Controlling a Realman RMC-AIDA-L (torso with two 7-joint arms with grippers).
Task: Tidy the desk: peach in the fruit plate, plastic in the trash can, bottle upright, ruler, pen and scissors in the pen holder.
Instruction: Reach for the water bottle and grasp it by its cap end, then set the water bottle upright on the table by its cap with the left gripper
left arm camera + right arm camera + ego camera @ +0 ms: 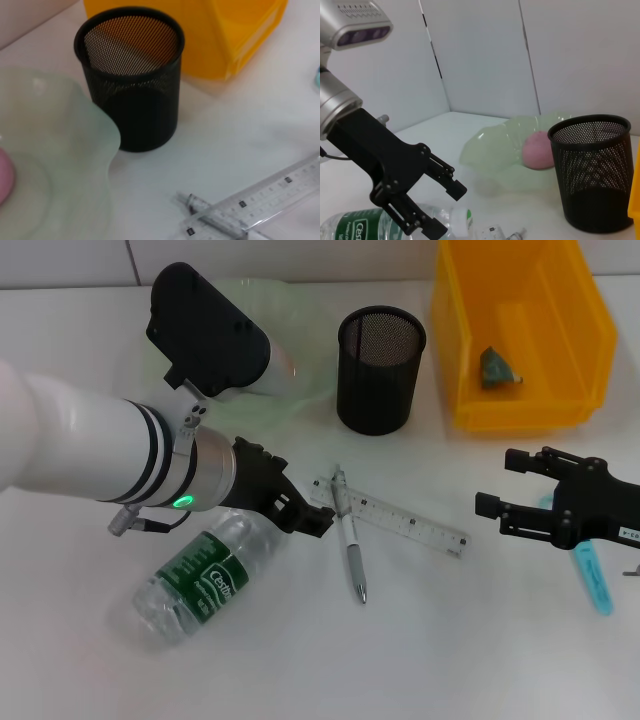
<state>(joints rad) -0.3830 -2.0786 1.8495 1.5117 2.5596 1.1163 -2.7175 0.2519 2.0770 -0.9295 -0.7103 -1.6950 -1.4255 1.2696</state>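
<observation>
Peach [538,149] already in fruit plate [492,152]; plastic scrap [497,368] in yellow bin [580,300]. Still lying on bench [450,660]: water bottle [195,580], ruler [400,518], pen [351,545]. Left hand [322,515] spread above bottle cap. Right hand [500,485] spread, hiding most of blue-handled scissors [592,578]. Pen holder [380,368] apparently empty.
</observation>
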